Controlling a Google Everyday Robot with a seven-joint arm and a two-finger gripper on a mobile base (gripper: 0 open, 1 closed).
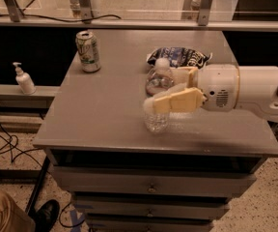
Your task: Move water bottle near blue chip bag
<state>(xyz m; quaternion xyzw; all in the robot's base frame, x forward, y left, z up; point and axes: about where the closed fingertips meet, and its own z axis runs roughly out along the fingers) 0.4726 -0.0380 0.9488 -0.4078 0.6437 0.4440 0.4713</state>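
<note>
The water bottle (157, 121) stands on the grey table (100, 115), clear with a white cap, its middle hidden behind my finger. My gripper (167, 88) reaches in from the right with one finger (175, 102) in front of the bottle and the other behind it, closing around its body. The bottle's base rests on the table. The blue chip bag (180, 57) lies crumpled just behind the bottle and gripper, toward the back of the table.
A green-and-white soda can (88, 50) stands at the table's back left. A small white pump bottle (24, 79) sits on a lower ledge to the left. Drawers are below the tabletop. Cables and a person's shoe (45, 215) are on the floor at the left.
</note>
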